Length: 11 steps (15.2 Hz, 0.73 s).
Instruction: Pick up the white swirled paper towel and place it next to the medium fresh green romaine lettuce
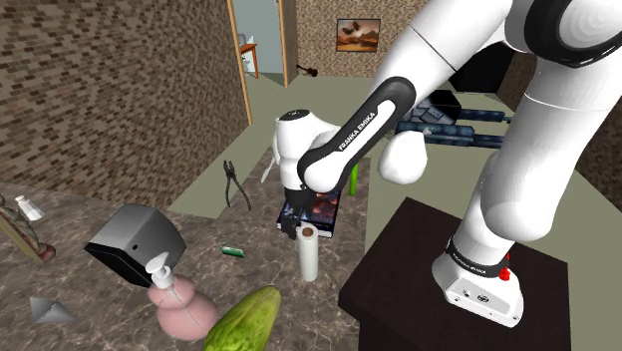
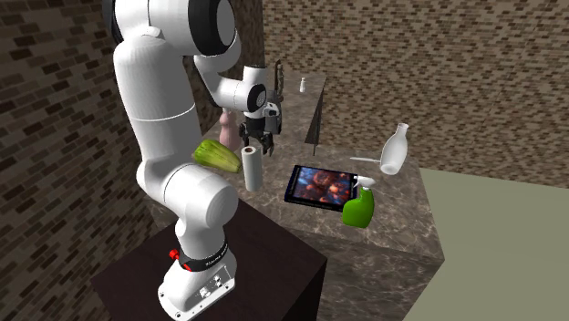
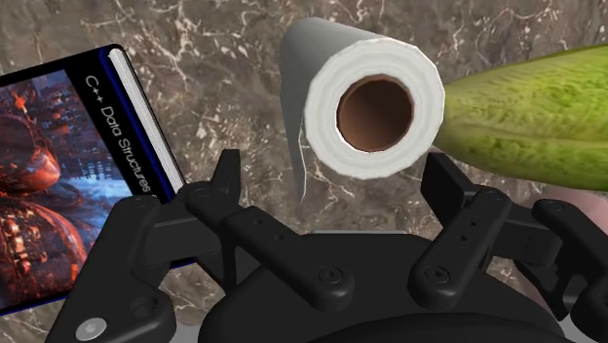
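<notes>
**Open gripper above upright paper towel roll**

The white paper towel roll with a brown cardboard core (image 3: 370, 112) stands on end on the brown marbled counter (image 3: 219, 58), near the counter's edge beside the dark stand (image 1: 399, 274). Its long axis is vertical. The open core end points straight up at the all-black two-finger gripper (image 3: 334, 168), and a loose sheet edge hangs down one side.

The gripper hangs just above the roll. Its fingers (image 3: 226, 180) are spread wide apart, touching nothing.

The long green romaine lettuce (image 3: 516, 122) lies on its side close beside the roll; contact cannot be judged. On the roll's other side a glossy hardcover book with a red-and-blue cover (image 3: 68, 175) lies flat.
</notes>
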### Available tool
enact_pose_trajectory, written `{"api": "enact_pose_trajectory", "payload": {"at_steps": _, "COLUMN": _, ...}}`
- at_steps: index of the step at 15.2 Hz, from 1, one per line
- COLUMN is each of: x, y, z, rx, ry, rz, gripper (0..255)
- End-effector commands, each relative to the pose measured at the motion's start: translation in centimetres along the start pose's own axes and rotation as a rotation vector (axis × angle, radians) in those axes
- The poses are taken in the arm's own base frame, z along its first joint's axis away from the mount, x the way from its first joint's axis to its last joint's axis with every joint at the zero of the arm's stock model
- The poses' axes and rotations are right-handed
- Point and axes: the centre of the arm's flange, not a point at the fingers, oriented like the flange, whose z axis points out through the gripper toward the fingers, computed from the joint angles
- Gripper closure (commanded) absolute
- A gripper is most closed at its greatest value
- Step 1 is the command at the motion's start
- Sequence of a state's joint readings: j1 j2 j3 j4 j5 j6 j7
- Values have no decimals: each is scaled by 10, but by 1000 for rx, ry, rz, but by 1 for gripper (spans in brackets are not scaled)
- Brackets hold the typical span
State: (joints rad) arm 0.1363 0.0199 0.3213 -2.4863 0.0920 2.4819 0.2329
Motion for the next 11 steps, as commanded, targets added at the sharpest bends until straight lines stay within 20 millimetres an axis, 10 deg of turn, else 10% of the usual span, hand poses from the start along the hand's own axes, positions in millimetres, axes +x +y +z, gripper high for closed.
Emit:
{"api": "enact_pose_trajectory", "payload": {"at_steps": 1, "x": 0, "y": -1, "z": -19, "rx": 0, "ry": -1, "rz": 0, "gripper": 0}}
{"api": "enact_pose_trajectory", "payload": {"at_steps": 11, "x": 0, "y": -1, "z": -43, "rx": 0, "ry": -1, "rz": 0, "gripper": 0}}
